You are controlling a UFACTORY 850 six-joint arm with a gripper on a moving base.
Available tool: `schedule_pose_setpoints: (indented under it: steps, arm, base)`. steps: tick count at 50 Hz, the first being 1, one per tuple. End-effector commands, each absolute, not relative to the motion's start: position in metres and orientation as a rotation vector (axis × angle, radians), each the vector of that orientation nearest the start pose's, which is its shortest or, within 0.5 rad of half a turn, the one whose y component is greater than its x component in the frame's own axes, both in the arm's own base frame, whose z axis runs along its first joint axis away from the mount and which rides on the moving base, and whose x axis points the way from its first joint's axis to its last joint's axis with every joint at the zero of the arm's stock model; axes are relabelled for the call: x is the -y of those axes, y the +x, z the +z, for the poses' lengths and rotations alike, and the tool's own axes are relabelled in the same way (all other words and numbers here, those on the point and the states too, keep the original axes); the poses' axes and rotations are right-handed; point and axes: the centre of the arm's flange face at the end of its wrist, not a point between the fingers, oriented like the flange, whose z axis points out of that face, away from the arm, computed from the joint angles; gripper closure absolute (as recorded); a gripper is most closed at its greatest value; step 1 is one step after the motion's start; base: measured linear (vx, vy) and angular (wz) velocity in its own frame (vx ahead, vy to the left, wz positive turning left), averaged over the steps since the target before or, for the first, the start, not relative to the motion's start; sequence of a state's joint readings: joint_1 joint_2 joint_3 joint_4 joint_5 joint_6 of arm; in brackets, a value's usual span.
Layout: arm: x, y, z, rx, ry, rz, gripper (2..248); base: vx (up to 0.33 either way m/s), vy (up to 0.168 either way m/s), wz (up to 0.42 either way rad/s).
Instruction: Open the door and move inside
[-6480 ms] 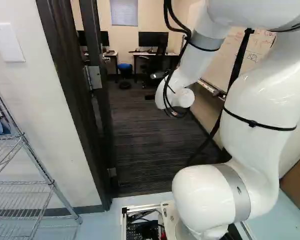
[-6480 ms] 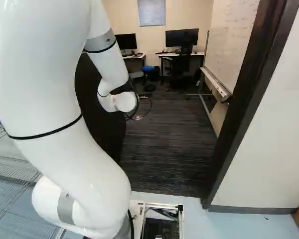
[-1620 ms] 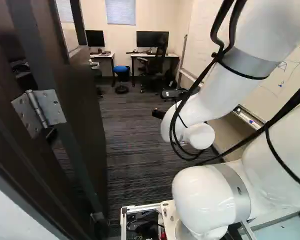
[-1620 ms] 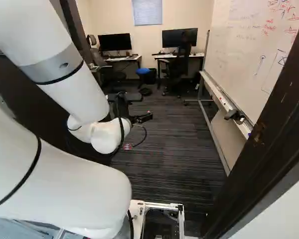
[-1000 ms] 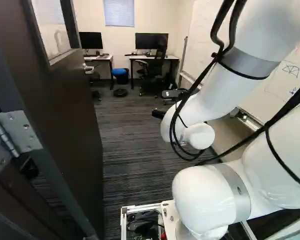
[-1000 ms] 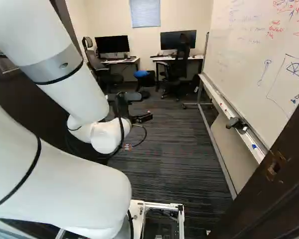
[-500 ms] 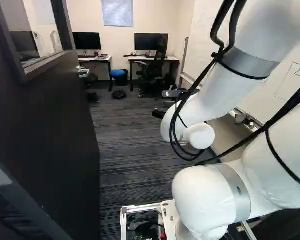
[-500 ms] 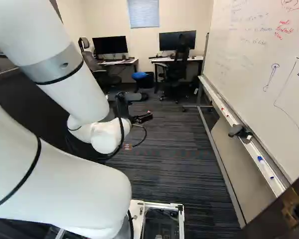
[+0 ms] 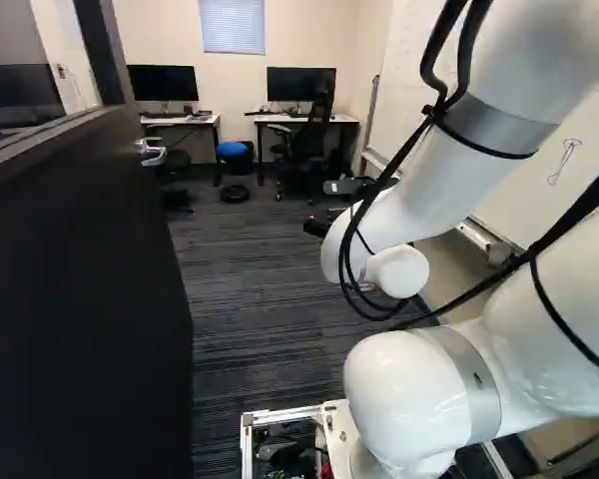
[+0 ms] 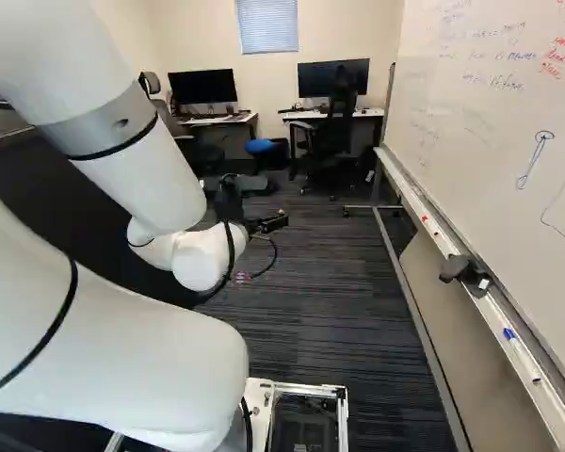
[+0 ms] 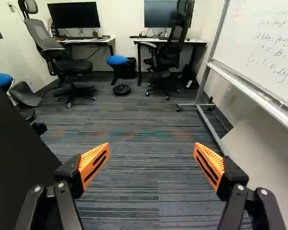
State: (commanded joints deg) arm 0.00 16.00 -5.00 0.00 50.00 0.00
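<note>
Left base view: the door (image 9: 80, 299) stands swung inward on the robot's left, upright, its long axis vertical. Its width runs forward, with the free edge and lever handle (image 9: 152, 153) toward the 2 far desks (image 9: 270, 119). The white arm (image 9: 419, 200) reaches ahead, apart from the handle. A drift or turn left could scrape the base frame (image 9: 314, 410) along the door; a closer pulling it back could do likewise.

Right base view: the whiteboard (image 10: 499, 113) lines the right side, its ledge (image 10: 471, 274) jutting out. Correcting too far right may catch the ledge or stand with the arm or base. The door is the dark slab behind the arm, largely hidden, so clearance there is hard to judge.

Wrist view: the gripper (image 11: 151, 146) has its 2 fingers wide apart, nothing between them, above the carpet (image 11: 144, 182). The door's dark face lies beside 1 finger; whether they would clear on a left turn, I cannot tell. Driving straight ahead looks best; too far, and the chairs (image 11: 69, 67) become the obstacle.
</note>
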Motion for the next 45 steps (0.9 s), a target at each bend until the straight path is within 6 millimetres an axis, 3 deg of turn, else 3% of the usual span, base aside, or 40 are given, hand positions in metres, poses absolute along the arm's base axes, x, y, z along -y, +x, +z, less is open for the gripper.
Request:
schedule_pose_setpoints:
  steps: [45]
  arm:
    - [0.0000, 0.2703, 0.3656, 0.000, -2.558, -1.824, 3]
  base:
    - [0.208, -0.001, -0.009]
